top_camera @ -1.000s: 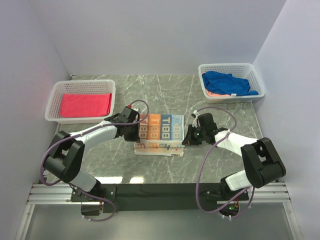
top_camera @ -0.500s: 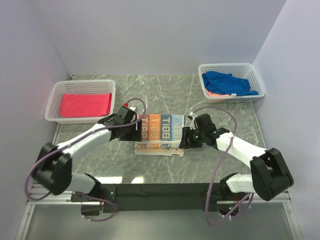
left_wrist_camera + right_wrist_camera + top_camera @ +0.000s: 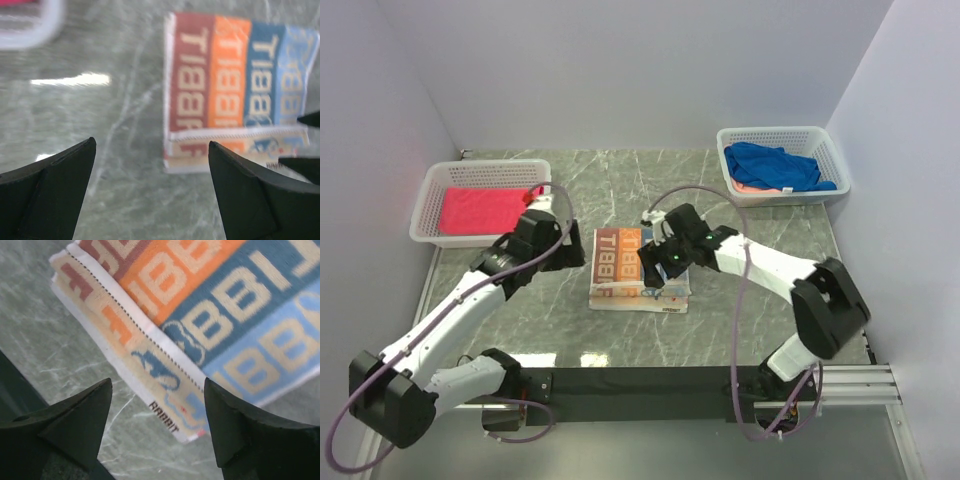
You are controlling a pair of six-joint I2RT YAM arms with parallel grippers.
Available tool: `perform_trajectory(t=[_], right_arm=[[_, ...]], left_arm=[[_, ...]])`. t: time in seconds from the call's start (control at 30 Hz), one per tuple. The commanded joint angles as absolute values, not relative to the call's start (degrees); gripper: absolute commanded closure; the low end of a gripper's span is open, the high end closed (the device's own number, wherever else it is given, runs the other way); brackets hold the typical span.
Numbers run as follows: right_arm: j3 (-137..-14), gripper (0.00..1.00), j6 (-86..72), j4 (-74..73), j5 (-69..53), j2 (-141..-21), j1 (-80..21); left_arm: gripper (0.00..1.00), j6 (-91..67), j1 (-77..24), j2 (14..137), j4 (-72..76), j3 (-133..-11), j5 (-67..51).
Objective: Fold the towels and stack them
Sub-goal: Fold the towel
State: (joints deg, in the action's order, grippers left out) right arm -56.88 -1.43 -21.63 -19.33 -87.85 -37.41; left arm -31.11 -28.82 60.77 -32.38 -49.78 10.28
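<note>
The printed towel point(image 3: 613, 268) lies folded on the desk point(image 3: 750, 320), left fingers point(image 3: 55, 185) spread beside it, right fingers point(image 3: 70, 420) spread empty above its near edge, where a low sweep could snag the layers and undo the fold.

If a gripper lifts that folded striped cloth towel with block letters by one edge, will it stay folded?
Probably not: the folded striped towel lies in loose layers, so it should droop open. Soft cloth, so likely light and not slippery.
</note>
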Motion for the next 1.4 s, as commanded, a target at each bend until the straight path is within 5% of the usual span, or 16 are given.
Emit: perform_trajectory(t=[0.0, 0.63, 1.37], right_arm=[[-62.82, 0.18, 5.18, -22.15, -21.70, -93.40, -38.93], [-69.17, 0.19, 10.46, -25.40, -25.93, -105.12, -44.47], [-62.76, 0.41, 5.45, -27.42, -22.85, -97.65, -51.94]], left_arm=[[0.01, -29.54, -24.45, 56.79, -31.73, -48.09, 15.73], [0.01, -27.33, -19.86, 48.87, -24.79, -42.01, 18.19], [0.01, -27.07, -19.60, 49.39, -25.05, -41.84, 17.40]])
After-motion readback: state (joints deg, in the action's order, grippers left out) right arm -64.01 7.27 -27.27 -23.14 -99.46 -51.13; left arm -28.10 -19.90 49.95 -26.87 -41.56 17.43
